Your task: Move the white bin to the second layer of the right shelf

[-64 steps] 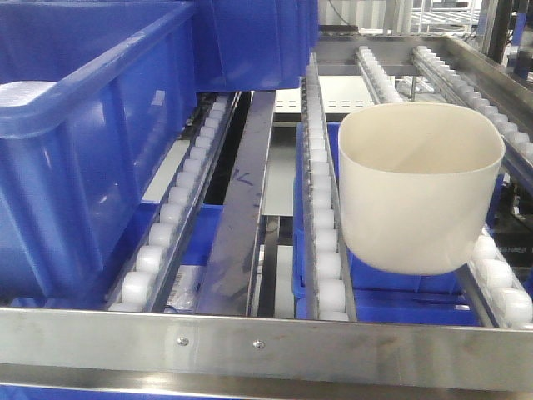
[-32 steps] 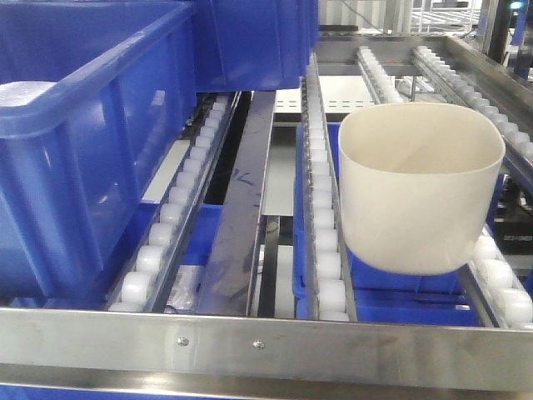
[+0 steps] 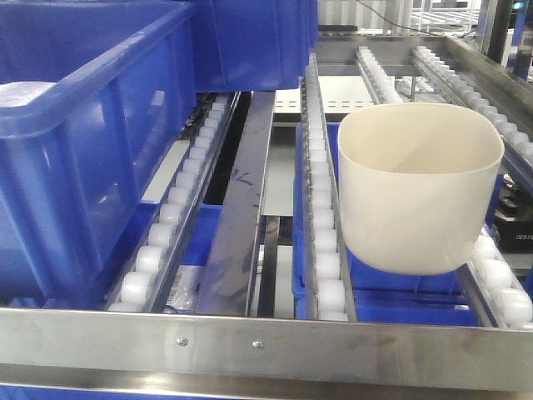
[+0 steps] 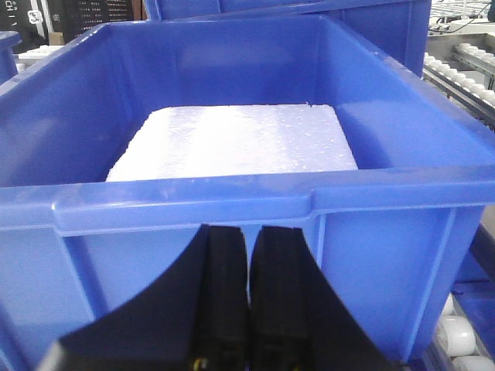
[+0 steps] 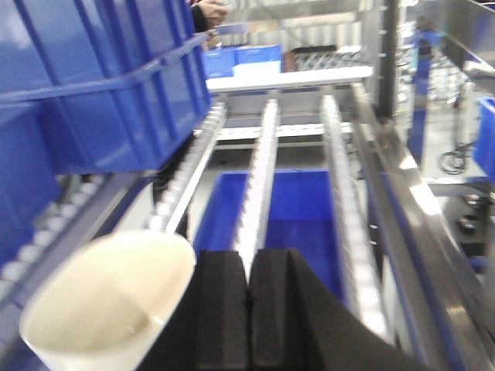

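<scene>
The white bin (image 3: 416, 200) stands upright and empty on the roller tracks (image 3: 323, 250) of the right shelf second layer, just behind its flat steel front rail (image 3: 266, 335). In the right wrist view the bin (image 5: 108, 297) is low at the left, beside my right gripper (image 5: 249, 259). That gripper is shut with nothing between its black pads and stays apart from the bin's rim. My left gripper (image 4: 247, 232) is shut too, just in front of a large blue crate's wall (image 4: 371, 255). Neither gripper shows in the front view.
The large blue crate (image 3: 83, 167) fills the left half of the rack and holds a white foam slab (image 4: 232, 143). Another blue crate (image 3: 250, 42) stands behind it. A lower blue crate (image 5: 294, 209) shows under the rollers. A steel side rail (image 5: 402, 201) bounds the right.
</scene>
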Controlling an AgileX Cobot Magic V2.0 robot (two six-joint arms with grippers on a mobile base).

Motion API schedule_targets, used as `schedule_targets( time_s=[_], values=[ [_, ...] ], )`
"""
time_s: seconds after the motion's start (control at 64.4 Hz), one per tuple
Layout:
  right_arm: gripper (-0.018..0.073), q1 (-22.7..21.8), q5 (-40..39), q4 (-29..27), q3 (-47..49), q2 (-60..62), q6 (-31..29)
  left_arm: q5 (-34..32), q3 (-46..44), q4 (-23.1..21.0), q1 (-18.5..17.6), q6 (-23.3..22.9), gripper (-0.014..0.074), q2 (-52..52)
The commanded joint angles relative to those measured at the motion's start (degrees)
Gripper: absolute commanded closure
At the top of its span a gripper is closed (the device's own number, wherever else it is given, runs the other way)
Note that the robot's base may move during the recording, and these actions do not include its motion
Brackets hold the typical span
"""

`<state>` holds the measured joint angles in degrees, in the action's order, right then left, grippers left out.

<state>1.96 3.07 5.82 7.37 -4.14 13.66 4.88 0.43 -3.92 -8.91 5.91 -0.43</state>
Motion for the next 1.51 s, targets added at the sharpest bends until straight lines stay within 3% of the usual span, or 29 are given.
schedule_targets(
  time_s=[0.0, 0.248, 0.776, 1.009, 1.491],
  values=[
    [0.0508, -1.86, -4.31, 0.13, -2.02, 2.88, 0.01, -4.88, 2.11, -0.31, -0.21, -0.20, 0.0512, -0.80],
    [0.0508, -3.91, -5.84, -0.48, -8.21, 5.96, 0.01, -4.88, 2.11, -0.31, -0.21, -0.20, 0.0512, -0.80],
    [0.0508, -3.84, -4.07, -0.44, -8.15, 5.87, -0.05, -4.88, 2.11, -0.31, -0.21, -0.20, 0.0512, -0.80],
    [0.0508, -3.84, -4.07, -5.82, -8.15, 5.87, -7.86, -4.88, 2.11, -0.31, -0.21, -0.20, 0.0512, -0.80],
    [0.0508, -3.84, -4.02, -5.82, -8.15, 5.87, -7.91, -4.88, 2.11, -0.31, -0.21, -0.20, 0.0512, -0.80]
  ],
)
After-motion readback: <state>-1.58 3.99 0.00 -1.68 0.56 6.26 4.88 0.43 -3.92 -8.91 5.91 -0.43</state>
